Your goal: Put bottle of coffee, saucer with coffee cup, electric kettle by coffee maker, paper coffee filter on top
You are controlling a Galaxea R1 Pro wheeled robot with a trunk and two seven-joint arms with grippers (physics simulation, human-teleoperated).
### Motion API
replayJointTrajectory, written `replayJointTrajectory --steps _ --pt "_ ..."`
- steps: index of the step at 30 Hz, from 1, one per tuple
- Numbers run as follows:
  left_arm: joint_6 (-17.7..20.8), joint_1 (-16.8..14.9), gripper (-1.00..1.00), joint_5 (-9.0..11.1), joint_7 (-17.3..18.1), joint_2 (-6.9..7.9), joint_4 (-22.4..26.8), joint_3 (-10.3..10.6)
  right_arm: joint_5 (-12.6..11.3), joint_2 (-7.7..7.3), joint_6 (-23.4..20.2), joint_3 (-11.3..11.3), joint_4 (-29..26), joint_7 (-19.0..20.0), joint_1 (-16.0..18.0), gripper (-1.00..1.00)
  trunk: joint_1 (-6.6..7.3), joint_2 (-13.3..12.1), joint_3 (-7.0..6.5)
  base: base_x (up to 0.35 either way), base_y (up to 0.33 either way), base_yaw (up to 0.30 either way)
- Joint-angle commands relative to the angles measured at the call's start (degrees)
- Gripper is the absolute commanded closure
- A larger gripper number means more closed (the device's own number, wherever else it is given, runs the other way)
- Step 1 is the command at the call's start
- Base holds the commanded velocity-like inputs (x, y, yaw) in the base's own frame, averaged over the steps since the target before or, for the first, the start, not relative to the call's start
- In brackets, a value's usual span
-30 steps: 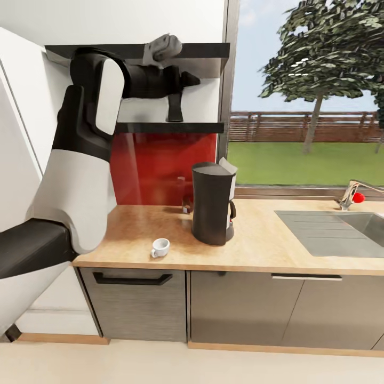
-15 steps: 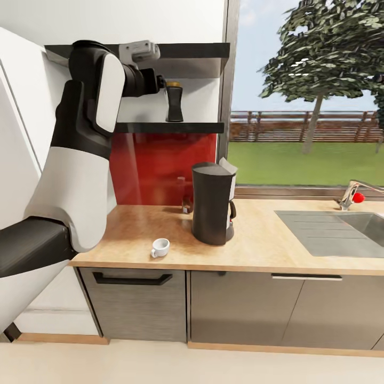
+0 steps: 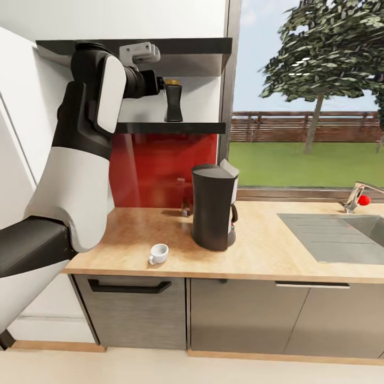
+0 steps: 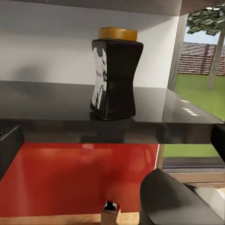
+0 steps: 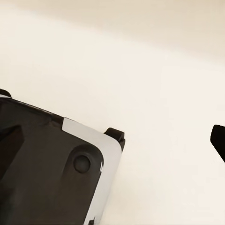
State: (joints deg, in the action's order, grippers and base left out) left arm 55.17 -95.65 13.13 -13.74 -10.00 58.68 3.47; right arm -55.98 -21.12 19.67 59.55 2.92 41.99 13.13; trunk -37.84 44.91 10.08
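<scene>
The dark coffee bottle with a gold lid stands upright on the black shelf. In the left wrist view the bottle is ahead and a little above my open left gripper, apart from its fingers. From the head view my left gripper is just left of the bottle's top. The black coffee maker stands on the wooden countertop with a paper filter at its top. A white cup sits near the counter's front edge. My right gripper's finger hangs over pale floor.
A small boxy object stands behind the coffee maker against the red backsplash. A sink and faucet lie at the right. A second shelf runs close above my left wrist. The window frame bounds the shelves' right end.
My left gripper has drawn back to the left from around the bottle's top, and the wrist has turned. The bottle stayed on the shelf. The head camera shifted slightly.
</scene>
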Motion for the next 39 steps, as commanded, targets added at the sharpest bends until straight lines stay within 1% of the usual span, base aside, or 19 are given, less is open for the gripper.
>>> replayJointTrajectory --steps 1,5,6,10,17,22,23,33,34,35,36,39 --pt "-0.2 -0.1 -1.00 0.6 -0.6 0.00 -0.1 0.0 -0.4 0.03 0.3 0.5 0.2 0.3 0.1 -1.00 -0.02 0.1 0.09 0.068 0.000 0.000" --pt "-2.4 -0.1 -1.00 0.6 -0.6 0.00 -1.7 0.1 -0.4 0.03 0.3 0.5 0.2 0.3 0.0 -1.00 -0.02 0.1 0.09 0.037 0.000 0.000" --pt "-3.8 -0.1 -1.00 0.5 -0.6 0.00 -2.8 0.1 -0.4 0.03 0.3 0.4 0.2 0.3 0.1 -1.00 -0.02 0.1 0.09 0.015 0.000 0.000" --pt "-5.2 -0.1 -1.00 0.5 -0.7 0.00 -3.8 0.1 -0.4 0.03 0.3 0.5 0.2 0.2 0.0 -1.00 -0.02 0.1 0.09 0.126 0.000 0.000" --pt "-5.8 -0.1 -1.00 0.5 -0.7 0.00 -4.1 0.2 -0.4 0.03 0.3 0.5 0.2 0.2 0.0 -1.00 -0.02 0.1 0.09 0.109 -0.004 0.000" --pt "-5.8 -0.1 -1.00 0.5 -0.7 0.00 -4.2 1.5 -0.4 0.03 0.3 0.5 0.2 0.2 0.0 -1.00 -0.02 0.1 0.09 0.132 -0.137 0.000" --pt "-5.9 -0.1 -1.00 0.4 -0.7 0.00 -4.2 2.1 -0.4 0.03 0.3 0.4 0.2 0.2 0.0 -1.00 -0.02 0.1 0.09 0.064 -0.067 0.000" --pt "-5.9 -0.1 -1.00 0.3 -0.8 0.00 -4.3 3.1 -0.4 0.03 0.3 0.5 0.2 0.0 0.0 -1.00 -0.02 0.1 0.09 0.049 -0.119 0.000" --pt "-5.9 -0.1 -1.00 0.2 -0.9 0.00 -4.3 3.9 -0.4 0.03 0.3 0.4 0.2 0.0 0.0 -1.00 -0.02 0.1 0.09 0.010 -0.030 0.000" --pt "-5.9 -0.1 -1.00 0.2 -0.9 0.00 -4.5 6.4 -0.4 0.03 0.3 0.5 0.2 -0.1 0.1 -1.00 -0.02 0.1 0.09 0.005 -0.015 0.000" --pt "-5.9 -0.1 -1.00 0.2 -1.0 0.00 -4.6 7.9 -0.4 0.03 0.3 0.5 0.2 -0.1 0.1 -1.00 -0.02 0.1 0.09 0.003 -0.010 0.000" --pt "-5.9 -0.1 -1.00 0.2 -1.0 0.00 -4.6 9.2 -0.4 0.03 0.3 0.4 0.2 -0.1 0.0 -1.00 -0.02 0.1 0.09 0.002 -0.006 0.000"
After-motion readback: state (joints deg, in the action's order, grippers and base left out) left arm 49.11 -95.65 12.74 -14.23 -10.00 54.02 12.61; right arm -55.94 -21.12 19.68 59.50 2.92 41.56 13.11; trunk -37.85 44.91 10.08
